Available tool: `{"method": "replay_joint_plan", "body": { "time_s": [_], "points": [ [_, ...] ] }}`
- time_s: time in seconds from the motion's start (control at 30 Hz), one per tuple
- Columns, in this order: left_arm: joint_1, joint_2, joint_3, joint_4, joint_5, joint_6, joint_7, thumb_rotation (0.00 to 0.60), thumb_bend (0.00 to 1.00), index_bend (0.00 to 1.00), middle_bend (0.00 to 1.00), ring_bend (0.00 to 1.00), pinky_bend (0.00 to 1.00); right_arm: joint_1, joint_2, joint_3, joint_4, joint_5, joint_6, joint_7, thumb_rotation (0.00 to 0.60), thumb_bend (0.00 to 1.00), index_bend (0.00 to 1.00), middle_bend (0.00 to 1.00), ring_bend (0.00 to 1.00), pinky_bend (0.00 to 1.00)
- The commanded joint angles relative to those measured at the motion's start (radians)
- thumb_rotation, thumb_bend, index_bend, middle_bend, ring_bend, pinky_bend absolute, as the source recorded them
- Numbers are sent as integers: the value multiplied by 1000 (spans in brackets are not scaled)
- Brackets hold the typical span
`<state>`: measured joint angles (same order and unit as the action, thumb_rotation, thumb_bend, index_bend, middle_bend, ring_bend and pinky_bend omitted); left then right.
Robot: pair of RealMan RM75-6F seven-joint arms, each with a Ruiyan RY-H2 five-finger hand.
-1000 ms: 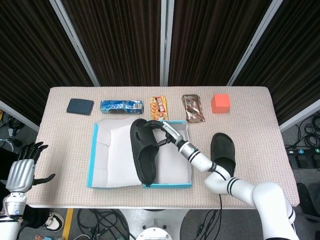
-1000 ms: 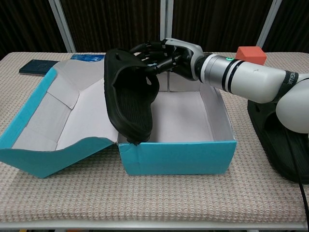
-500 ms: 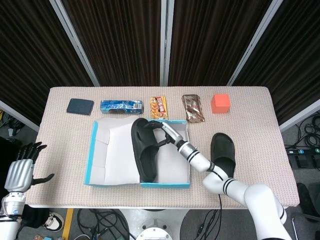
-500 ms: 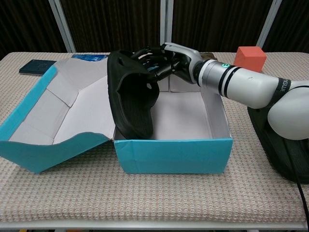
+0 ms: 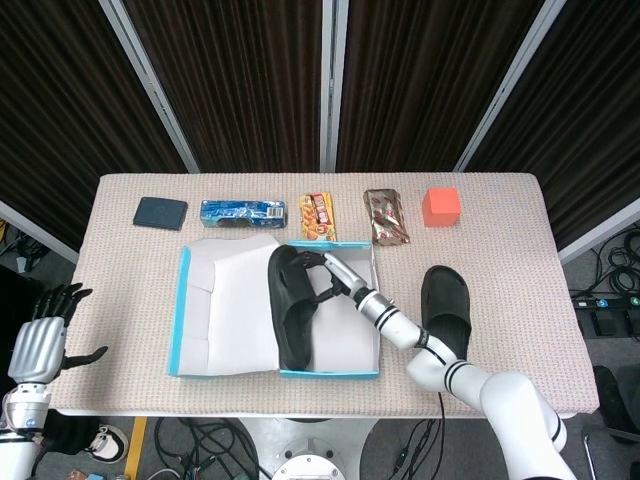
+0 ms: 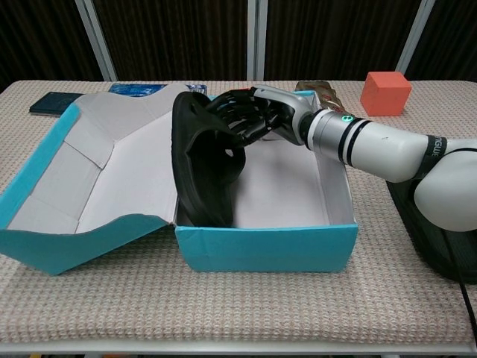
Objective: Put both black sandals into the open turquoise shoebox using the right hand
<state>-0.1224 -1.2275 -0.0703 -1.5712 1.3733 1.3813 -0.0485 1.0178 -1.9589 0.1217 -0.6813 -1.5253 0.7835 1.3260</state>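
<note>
My right hand (image 6: 257,119) grips a black sandal (image 6: 203,168) by its strap end, fingers curled around the upper; the sandal stands tilted on its side inside the open turquoise shoebox (image 6: 264,245), its lower end down against the box floor by the left wall, its top leaning at the level of the rim; in the head view the same sandal (image 5: 294,308) lies along the left side of the shoebox (image 5: 330,372), with my right hand (image 5: 333,280) over the box's far part. The box lid (image 6: 71,175) is folded open to the left, resting on the tablecloth (image 5: 500,215).

The second black sandal (image 5: 444,302) lies flat on the cloth to the right of the box, well apart from it, partly behind my right forearm.

My left hand (image 5: 45,335) hangs off the table's left edge, fingers spread, holding nothing.

Along the far side sit a dark wallet (image 5: 160,213), a blue snack packet (image 5: 242,211), a candy bar (image 5: 317,216), a brown wrapped snack (image 5: 386,216) and an orange cube (image 5: 440,207).
</note>
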Motion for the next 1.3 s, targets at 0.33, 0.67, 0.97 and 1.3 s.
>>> {"method": "replay_joint_plan", "body": {
  "time_s": [0.33, 0.67, 0.97, 1.3],
  "points": [
    [-2, -3, 6, 7, 1, -12, -8, 600, 89, 161, 86, 25, 36, -10, 21, -25, 13, -3, -20, -20, 600, 256, 629, 495, 208, 225],
    [-1, 1, 6, 8, 1, -14, -24, 600, 89, 161, 86, 25, 36, 26, 88, -41, -51, -28, -50, 25, 600, 1, 318, 355, 91, 197],
    [-2, 1, 6, 7, 4, -15, -28, 600, 90, 161, 86, 26, 35, 51, 176, -79, -135, -64, -64, 140, 600, 0, 53, 194, 0, 134],
    [0, 5, 6, 0, 9, -8, -26, 600, 89, 161, 86, 25, 36, 42, 294, -79, -268, -64, -16, 176, 600, 0, 24, 183, 0, 129]
  ]
}}
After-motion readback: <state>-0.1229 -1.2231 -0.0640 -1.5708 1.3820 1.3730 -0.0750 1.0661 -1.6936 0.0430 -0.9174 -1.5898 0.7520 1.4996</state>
